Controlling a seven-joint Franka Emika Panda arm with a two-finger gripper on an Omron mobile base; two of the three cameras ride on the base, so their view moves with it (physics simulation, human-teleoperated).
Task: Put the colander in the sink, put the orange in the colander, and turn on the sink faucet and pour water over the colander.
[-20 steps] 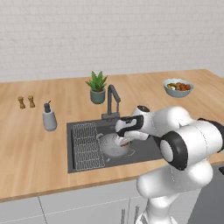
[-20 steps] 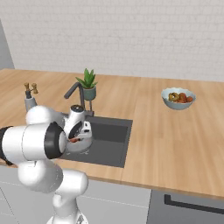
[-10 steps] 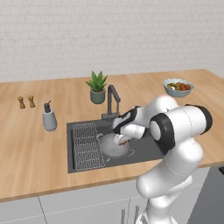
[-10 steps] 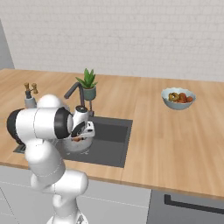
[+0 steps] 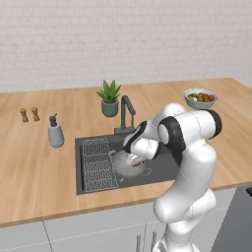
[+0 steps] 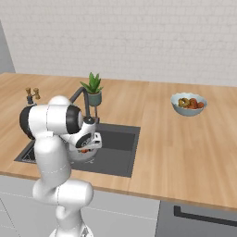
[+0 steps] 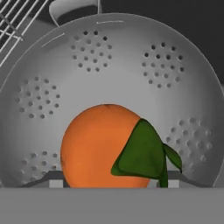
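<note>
since last frame your gripper (image 5: 133, 158) dropped into the colander (image 7: 131, 78); orange (image 7: 98, 146) sits between its tips, grasped. release straight down here.

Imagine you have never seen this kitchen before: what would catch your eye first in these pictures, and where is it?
The bright orange with its green leaf stands out first, seen close up in the hand view against the perforated silver colander. Next comes the big white arm bent down over the dark sink, where the colander sits beside the wire rack. Behind the sink, a small potted plant adds a spot of green on the wooden counter.
</note>
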